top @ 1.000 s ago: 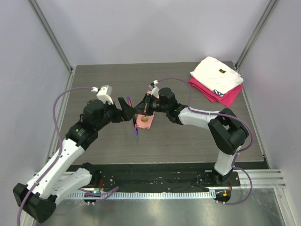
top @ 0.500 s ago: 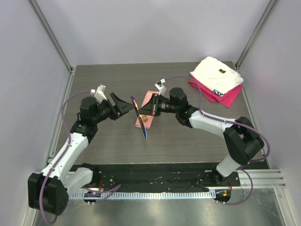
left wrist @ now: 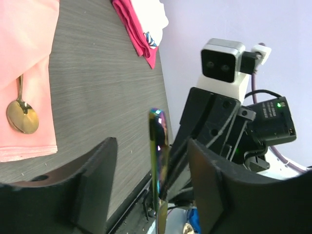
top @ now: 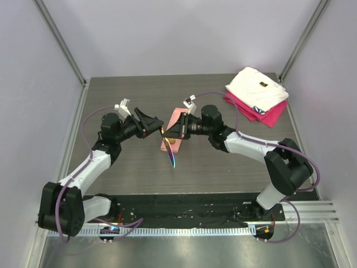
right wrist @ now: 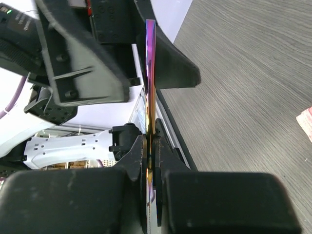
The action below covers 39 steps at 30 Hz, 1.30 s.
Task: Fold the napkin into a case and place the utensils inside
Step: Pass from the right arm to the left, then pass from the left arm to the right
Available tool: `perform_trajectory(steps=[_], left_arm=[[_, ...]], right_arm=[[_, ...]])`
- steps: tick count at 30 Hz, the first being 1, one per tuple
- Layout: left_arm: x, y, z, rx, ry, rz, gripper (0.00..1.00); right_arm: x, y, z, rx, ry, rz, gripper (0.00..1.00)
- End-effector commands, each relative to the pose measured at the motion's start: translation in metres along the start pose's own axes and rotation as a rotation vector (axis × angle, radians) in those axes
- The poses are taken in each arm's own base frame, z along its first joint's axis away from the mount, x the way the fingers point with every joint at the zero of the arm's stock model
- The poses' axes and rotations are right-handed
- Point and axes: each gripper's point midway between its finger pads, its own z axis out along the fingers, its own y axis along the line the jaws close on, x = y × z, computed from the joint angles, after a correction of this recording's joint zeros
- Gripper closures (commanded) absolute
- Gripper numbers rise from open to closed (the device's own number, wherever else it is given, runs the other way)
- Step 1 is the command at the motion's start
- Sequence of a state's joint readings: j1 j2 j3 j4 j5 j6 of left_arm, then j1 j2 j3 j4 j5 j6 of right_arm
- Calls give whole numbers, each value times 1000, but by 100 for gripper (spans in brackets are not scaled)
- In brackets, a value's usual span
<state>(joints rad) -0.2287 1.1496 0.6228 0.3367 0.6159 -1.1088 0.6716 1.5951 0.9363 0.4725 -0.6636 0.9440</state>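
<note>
Dark wood-grain table [top: 234, 162] from above, near edge plain to see between the arms. Left arm [top: 89, 166] and right arm [top: 248, 146] angled inward, meeting above the middle of the surface.

At the far right corner, folded white cloth [top: 257, 89] stacked on folded magenta cloth [top: 269, 115]. Lower cloth mostly covered, only its front margin showing.

Mid-table, salmon-pink napkin [left wrist: 27, 53] lying folded and flat. Central stretch masked from above by the right arm's wrist and fingers. Cut off by the frame's left edge in the left wrist view, and reduced to a single corner at the right border of the right wrist view.

Left gripper [left wrist: 152, 151] spread wide, one dark finger [left wrist: 95, 185] on either side of the rainbow-sheen utensil [left wrist: 158, 141]. Nothing gripped, a clear gap on both sides.

Right gripper [right wrist: 150, 151] clamped tight on that same utensil, the gripped stretch buried between the pads.

Rainbow-sheen utensil held in the air between the two grippers, by the napkin's left edge in the overhead view. Turned edge-on to both wrist cameras, so knife, fork or spoon impossible to tell.

On the napkin, gold spoon [left wrist: 21, 116], round bowl plain to see. Thin handle running up toward a fold, its tip hard to make out.
</note>
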Motion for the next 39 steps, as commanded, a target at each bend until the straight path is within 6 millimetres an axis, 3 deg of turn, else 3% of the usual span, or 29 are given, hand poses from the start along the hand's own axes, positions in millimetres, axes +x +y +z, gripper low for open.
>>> perform_trajectory(steps=[1, 3, 4, 6, 7, 8, 9, 10, 11, 12, 13, 16, 20, 26, 39], left_arm=[[-13, -30, 9, 102, 5, 67, 48], [-12, -27, 14, 96, 27, 65, 63], [-14, -30, 16, 102, 33, 69, 86], [-11, -25, 18, 78, 53, 66, 100], [-12, -25, 18, 69, 51, 73, 100], [-11, -22, 18, 52, 50, 105, 100], [-6, -15, 15, 6, 67, 96, 100], [-12, -15, 15, -27, 44, 119, 100], [-9, -14, 16, -52, 52, 152, 100], [-8, -11, 16, -82, 49, 157, 100], [-9, -9, 15, -119, 39, 154, 100], [-6, -7, 18, -160, 32, 140, 100], [-2, -8, 24, -181, 45, 135, 100], [-2, -10, 24, -205, 53, 135, 100], [-1, -14, 27, -237, 55, 137, 100]], right_arm=[[-10, 27, -2, -80, -20, -51, 99], [-9, 24, -2, -70, -19, -41, 99], [-8, 23, -2, -62, -17, -38, 99], [-11, 22, -3, -32, -25, -46, 97], [-5, 11, -4, 28, 1, -54, 92], [-9, 0, -5, 104, -24, -79, 77], [-15, 3, -5, 150, -30, -113, 70], [1, -10, -11, 246, 33, -148, 64], [-2, -20, -14, 340, 12, -168, 55], [-9, -13, -16, 366, 3, -193, 53], [4, -17, -19, 421, 51, -214, 52], [6, -18, -24, 551, 57, -257, 47], [10, -11, -23, 590, 48, -269, 45], [13, -15, -30, 692, 46, -317, 45], [23, -11, -25, 699, 72, -359, 59]])
